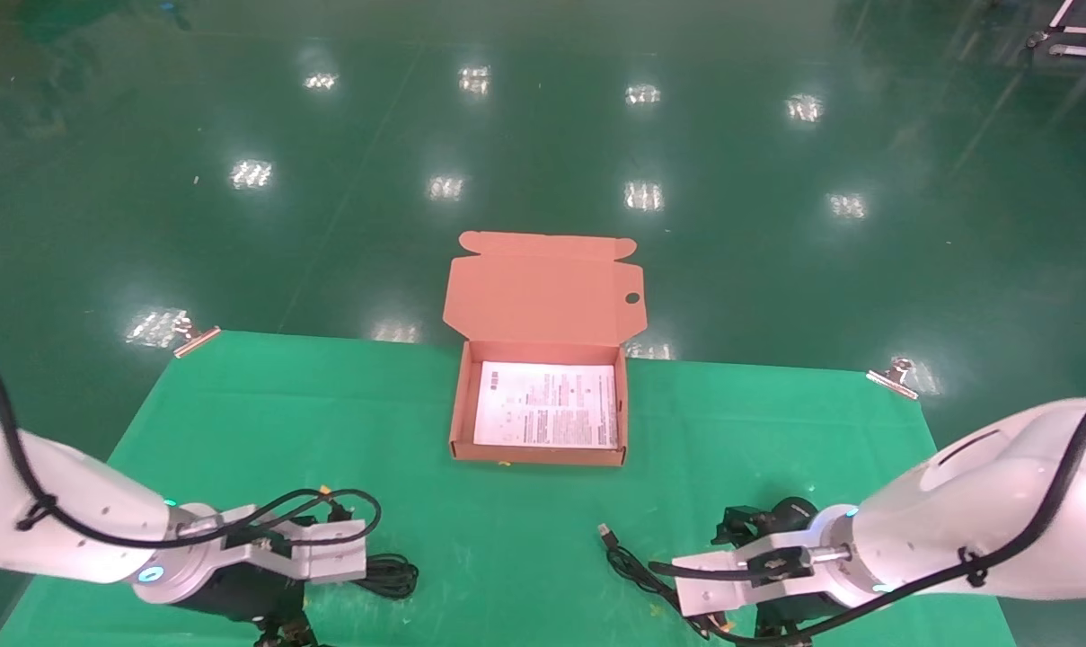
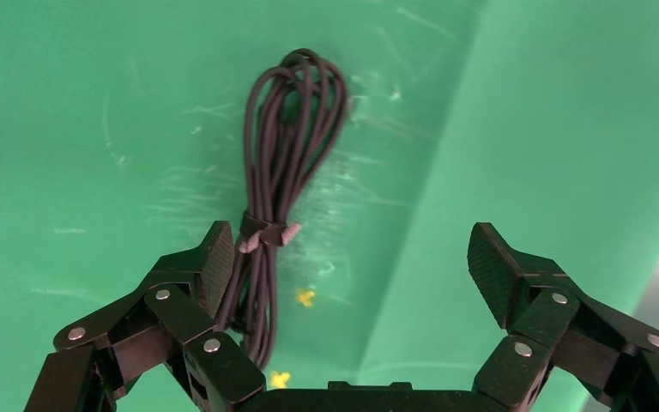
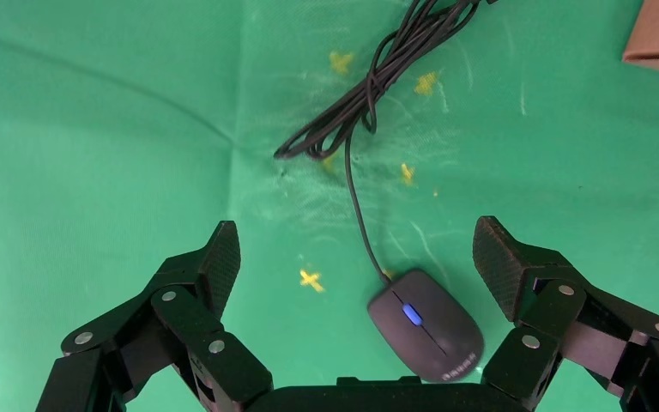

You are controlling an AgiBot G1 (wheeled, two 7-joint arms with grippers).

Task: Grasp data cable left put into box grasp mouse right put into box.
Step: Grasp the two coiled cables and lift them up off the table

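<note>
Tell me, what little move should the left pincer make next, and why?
Probably shift sideways, then lower: the left pincer is open, but the thin black looped data cable lies by one finger, off centre. The salmon-orange cardboard box holds only its leaflet.

data cable (image 2: 279, 163): thin black looped bundle, tied mid-length, flat on table, near-left | mouse (image 3: 426, 324): black oval, blue mark, cord trailing away in a loose bunch, near-right | box (image 1: 540, 454): salmon-orange, lid open, leaflet inside, centre

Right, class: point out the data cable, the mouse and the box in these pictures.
data cable (image 2: 268, 232), left wrist view, on the tie around its middle.
mouse (image 3: 429, 324), right wrist view, on its top shell.
box (image 1: 543, 454), head view, on its near wall.
</note>
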